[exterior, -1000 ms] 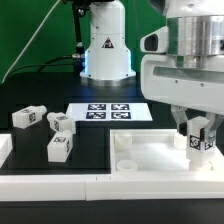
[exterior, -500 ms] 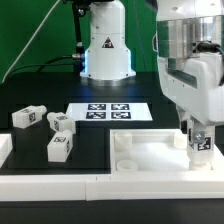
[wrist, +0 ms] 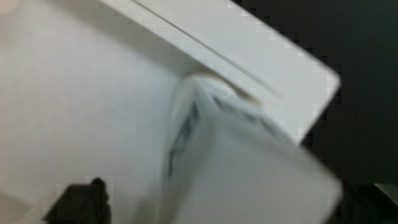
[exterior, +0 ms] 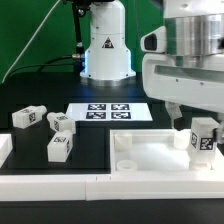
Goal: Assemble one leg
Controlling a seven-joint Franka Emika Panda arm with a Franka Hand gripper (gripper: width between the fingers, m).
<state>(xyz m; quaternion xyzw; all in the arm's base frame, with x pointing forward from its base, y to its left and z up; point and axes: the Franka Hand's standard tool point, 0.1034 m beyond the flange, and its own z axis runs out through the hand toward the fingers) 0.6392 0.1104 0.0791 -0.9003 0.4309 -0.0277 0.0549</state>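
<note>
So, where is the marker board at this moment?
In the exterior view, the marker board lies mid-table, between the robot base behind it and the white tray in front.

The black tabletop [exterior: 40, 100] carries the marker board [exterior: 108, 111], lying flat near its centre. Toward nine o'clock lie three loose white blocks. One leg [exterior: 27, 117] is farthest out, and a second leg [exterior: 63, 123] is just beside it on the board's side. A third leg [exterior: 60, 148] lies toward eight o'clock, apart from both. The large white tray-like piece [exterior: 150, 158] fills the four o'clock quarter. A white rail [exterior: 50, 186] runs along the six o'clock edge. The arm's base [exterior: 105, 50] stands at twelve o'clock.
</note>
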